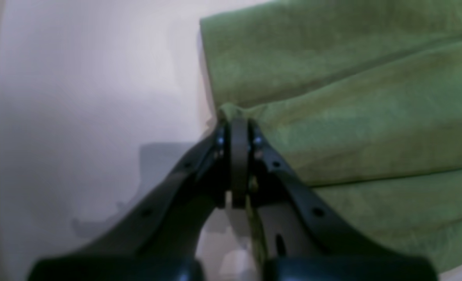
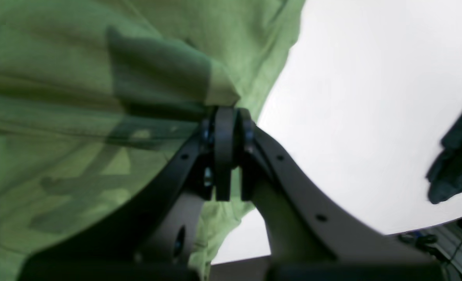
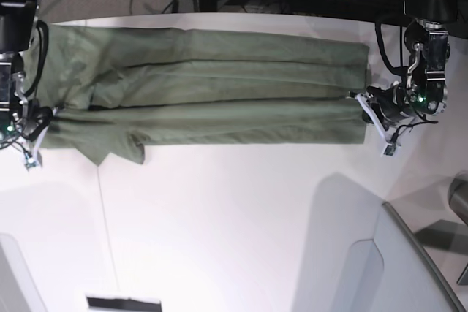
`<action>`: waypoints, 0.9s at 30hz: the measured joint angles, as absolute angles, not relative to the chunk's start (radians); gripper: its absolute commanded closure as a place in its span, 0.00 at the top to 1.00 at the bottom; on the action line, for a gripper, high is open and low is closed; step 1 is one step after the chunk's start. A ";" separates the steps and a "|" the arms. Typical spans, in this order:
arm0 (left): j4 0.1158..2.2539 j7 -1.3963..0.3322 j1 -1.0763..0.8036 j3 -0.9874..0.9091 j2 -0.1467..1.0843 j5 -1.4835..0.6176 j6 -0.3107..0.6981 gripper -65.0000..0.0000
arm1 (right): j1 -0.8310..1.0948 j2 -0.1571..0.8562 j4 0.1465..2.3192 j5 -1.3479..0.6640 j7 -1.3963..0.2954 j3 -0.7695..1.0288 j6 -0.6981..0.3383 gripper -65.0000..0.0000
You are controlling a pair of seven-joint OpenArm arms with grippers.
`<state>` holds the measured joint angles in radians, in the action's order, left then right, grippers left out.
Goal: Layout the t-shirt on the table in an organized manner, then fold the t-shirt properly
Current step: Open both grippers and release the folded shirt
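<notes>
Now the t-shirt (image 3: pixel 212 85) stretches between left gripper (image 3: pixel 363 99) and right gripper (image 3: pixel 50 113).

1 t-shirt (image 3: pixel 212 85), 1 table (image 3: pixel 234 217), 2 grippers: left gripper (image 3: pixel 363 101), right gripper (image 3: pixel 48 115)

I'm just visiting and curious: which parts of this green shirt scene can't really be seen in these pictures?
- Base view: the t-shirt collar and neck print are not visible among the folds.
- Left wrist view: the left gripper hides the cloth it pinches; the picture is blurred.
- Right wrist view: the right gripper covers its pinch; the dark shape beyond the table is cut off by the frame edge.
</notes>
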<state>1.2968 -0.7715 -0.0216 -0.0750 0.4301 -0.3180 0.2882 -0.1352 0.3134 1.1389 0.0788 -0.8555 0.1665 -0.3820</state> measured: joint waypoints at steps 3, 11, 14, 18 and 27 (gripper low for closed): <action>1.297 -0.772 -0.025 -0.075 0.430 -0.318 0.288 0.00 | -0.135 0.313 1.122 0.080 -0.833 0.167 -0.382 0.01; 1.297 -0.775 -0.026 -0.075 0.430 -0.318 0.288 0.00 | -0.154 0.313 1.118 0.080 -0.831 0.167 -0.382 0.27; 1.297 -0.775 -0.027 -0.075 0.430 -0.318 0.288 0.00 | -0.151 0.314 1.118 0.083 -0.838 0.167 -0.374 0.51; 1.297 -0.776 -0.031 -0.080 0.433 -0.313 0.288 0.29 | -0.155 0.315 1.123 0.083 -0.854 0.167 -0.374 0.75; 1.349 -0.839 -0.025 -0.284 0.429 -0.319 0.288 0.78 | -0.115 0.298 1.540 0.089 -0.936 0.165 -0.385 0.76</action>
<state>1.3487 -0.8394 -0.0250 -0.2844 0.4294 -0.3187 0.2878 -0.1150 0.2977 1.5402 0.0887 -0.9356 0.1654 -0.3855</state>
